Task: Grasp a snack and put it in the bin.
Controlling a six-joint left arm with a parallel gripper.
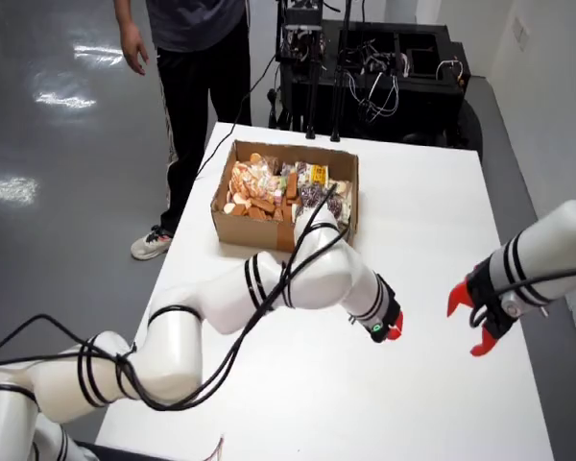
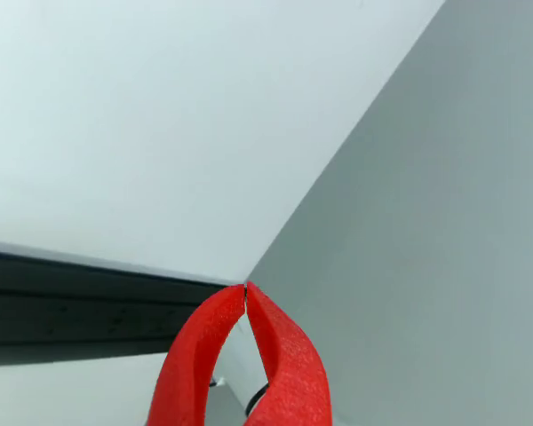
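A cardboard box (image 1: 238, 223) full of wrapped snacks (image 1: 269, 187) stands on the white table (image 1: 432, 221), at its far left in the overhead view. My gripper (image 1: 394, 330) is on the white arm that reaches in from the lower left. It hovers over the table's middle, in front of and to the right of the box. The gripper view shows its red fingers (image 2: 204, 355) closed tip to tip (image 2: 246, 288) with nothing between them. No loose snack shows on the table.
A second white arm enters from the right, its red gripper (image 1: 470, 322) open near the table's right edge. A person (image 1: 197, 58) stands at the far left of the table. Black equipment (image 1: 384, 67) stands behind the far edge.
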